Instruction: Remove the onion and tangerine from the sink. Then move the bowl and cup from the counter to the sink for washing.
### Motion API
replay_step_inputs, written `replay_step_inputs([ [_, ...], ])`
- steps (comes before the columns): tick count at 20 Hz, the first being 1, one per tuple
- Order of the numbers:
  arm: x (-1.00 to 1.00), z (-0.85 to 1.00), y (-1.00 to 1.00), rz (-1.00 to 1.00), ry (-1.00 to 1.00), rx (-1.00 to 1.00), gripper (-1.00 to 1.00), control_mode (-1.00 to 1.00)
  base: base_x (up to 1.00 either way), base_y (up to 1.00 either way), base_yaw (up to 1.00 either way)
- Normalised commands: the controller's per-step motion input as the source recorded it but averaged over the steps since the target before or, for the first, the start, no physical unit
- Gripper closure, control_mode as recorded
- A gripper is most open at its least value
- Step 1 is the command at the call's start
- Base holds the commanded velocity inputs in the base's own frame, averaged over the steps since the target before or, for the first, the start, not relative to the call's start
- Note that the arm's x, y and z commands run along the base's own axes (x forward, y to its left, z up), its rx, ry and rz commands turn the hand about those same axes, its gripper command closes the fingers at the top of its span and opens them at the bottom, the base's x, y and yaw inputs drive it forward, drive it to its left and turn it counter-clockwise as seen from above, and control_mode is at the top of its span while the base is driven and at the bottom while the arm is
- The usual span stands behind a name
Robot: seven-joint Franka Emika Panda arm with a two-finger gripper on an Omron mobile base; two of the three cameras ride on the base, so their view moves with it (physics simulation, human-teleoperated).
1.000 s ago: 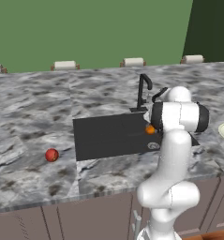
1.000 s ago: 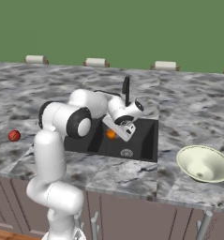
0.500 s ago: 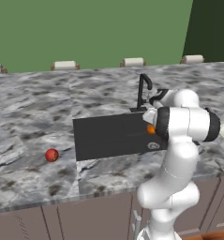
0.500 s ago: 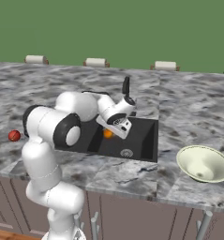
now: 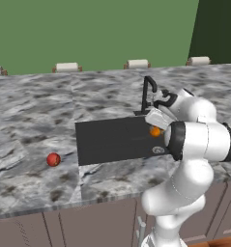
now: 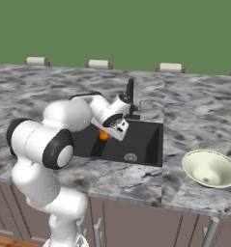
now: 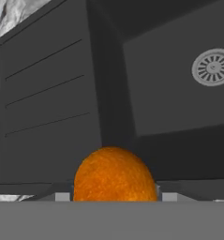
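The gripper (image 6: 107, 133) was closed on the tangerine (image 7: 114, 174), holding it above the black sink (image 5: 112, 140), with the drain (image 7: 212, 67) below. The onion (image 5: 53, 159) lay on the counter (image 5: 35, 120) left of the sink; the bowl (image 6: 209, 169) sat to its right.

Even flat rendered light, faint shadows, sharp, no glare
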Motion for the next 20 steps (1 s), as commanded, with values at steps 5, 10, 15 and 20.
replay_step_inputs([
  [5,-0.35,0.35,0.22,0.00,0.00,-0.07,1.00,-1.00,0.00,0.00,0.00],
  [10,-0.36,0.21,0.28,-0.05,-0.03,-0.12,1.00,-1.00,0.00,0.00,0.00],
  [15,-0.34,0.16,0.39,-0.04,0.00,-0.11,1.00,-1.00,0.00,0.00,0.00],
  [20,-0.29,0.20,0.46,0.00,0.00,-0.09,1.00,-1.00,0.00,0.00,0.00],
])
